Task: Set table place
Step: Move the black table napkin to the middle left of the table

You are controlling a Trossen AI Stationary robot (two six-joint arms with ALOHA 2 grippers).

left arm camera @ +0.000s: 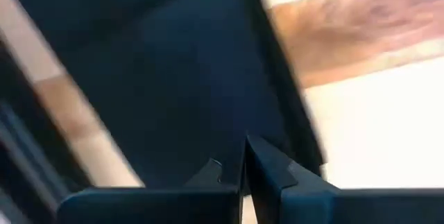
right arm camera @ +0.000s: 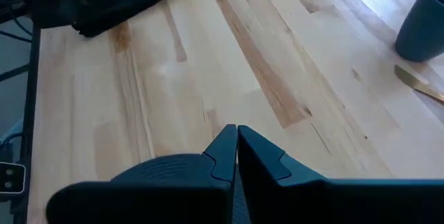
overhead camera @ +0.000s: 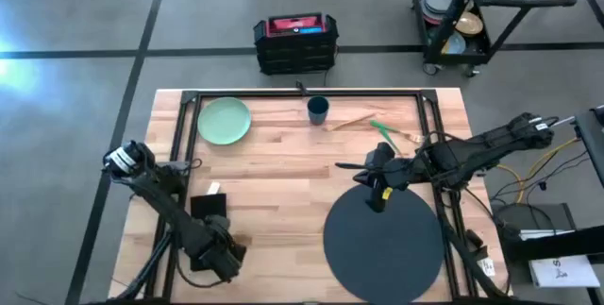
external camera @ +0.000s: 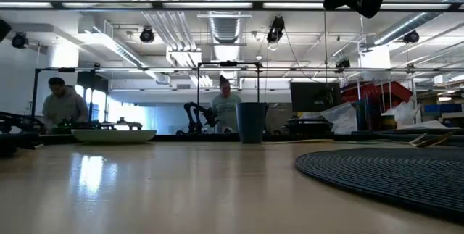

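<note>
Two arms are over your table (overhead camera: 283,168), the light wood top w/ a black rail frame. Taking the placemat (overhead camera: 382,244) as your landmark: it's the dark grey round mat lying flat at the near right part of the top, & in the low view its woven edge fills the right foreground. Your right gripper (overhead camera: 379,197) hangs over the mat's far edge; in the right wrist view its fingers (right arm camera: 223,151) are pressed together w/ nothing between them, and the mat's rim shows just beneath. The pale green plate (overhead camera: 225,120) sits well apart from the mat, toward the far left corner. The black napkin (overhead camera: 209,207) lies left of the mat, well apart from it; your left gripper (overhead camera: 226,260) is down just beside it on the near side, jaws together per the left wrist view, nothing visibly pinched. The gold cutlery w/ green handles (overhead camera: 383,133) lies beyond the mat's far edge, near the right arm. The small dark blue cup (overhead camera: 318,110) stands upright farther back, between plate & cutlery.
</note>
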